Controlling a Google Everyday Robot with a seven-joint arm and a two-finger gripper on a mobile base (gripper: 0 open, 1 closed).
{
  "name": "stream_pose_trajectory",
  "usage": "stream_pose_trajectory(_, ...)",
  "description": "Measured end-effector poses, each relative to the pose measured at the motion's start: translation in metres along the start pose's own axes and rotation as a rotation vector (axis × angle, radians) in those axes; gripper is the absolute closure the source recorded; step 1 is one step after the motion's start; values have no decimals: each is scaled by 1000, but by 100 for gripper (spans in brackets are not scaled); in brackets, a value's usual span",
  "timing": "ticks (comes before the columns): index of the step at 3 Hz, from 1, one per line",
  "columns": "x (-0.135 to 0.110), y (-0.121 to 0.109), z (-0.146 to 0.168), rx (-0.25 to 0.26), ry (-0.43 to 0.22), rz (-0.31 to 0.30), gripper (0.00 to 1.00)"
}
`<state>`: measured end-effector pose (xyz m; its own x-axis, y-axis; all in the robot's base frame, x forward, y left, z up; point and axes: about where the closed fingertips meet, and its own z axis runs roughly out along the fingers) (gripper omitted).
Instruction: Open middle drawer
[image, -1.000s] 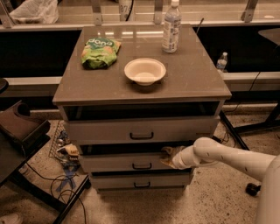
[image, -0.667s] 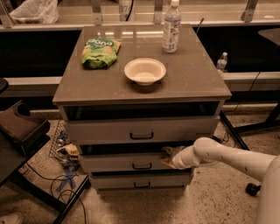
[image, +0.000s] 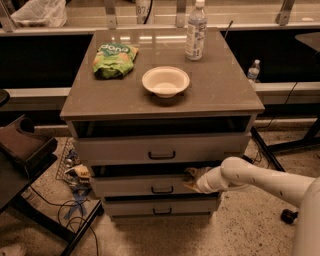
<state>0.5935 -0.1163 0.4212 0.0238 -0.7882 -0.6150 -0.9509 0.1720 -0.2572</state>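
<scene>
The middle drawer (image: 145, 186) is the grey front with a small black bar handle (image: 162, 190), between the taller top drawer (image: 160, 148) and the bottom drawer (image: 160, 206). It sits pulled out a little, with a dark gap above its front. My gripper (image: 192, 178) reaches in from the right on a white arm (image: 260, 181) and rests at the top right edge of the middle drawer's front, right of the handle.
On the cabinet top (image: 220, 90) stand a white bowl (image: 165, 81), a green snack bag (image: 114, 59) and a water bottle (image: 196, 30). Cables and clutter (image: 75, 175) lie on the floor to the left. A small bottle (image: 253, 70) stands behind at the right.
</scene>
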Motion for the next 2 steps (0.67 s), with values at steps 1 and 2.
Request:
stream_pose_trajectory(1, 0, 0, 0, 0, 0, 0, 100)
stream_pose_trajectory(2, 0, 1, 1, -2, -1, 0, 87)
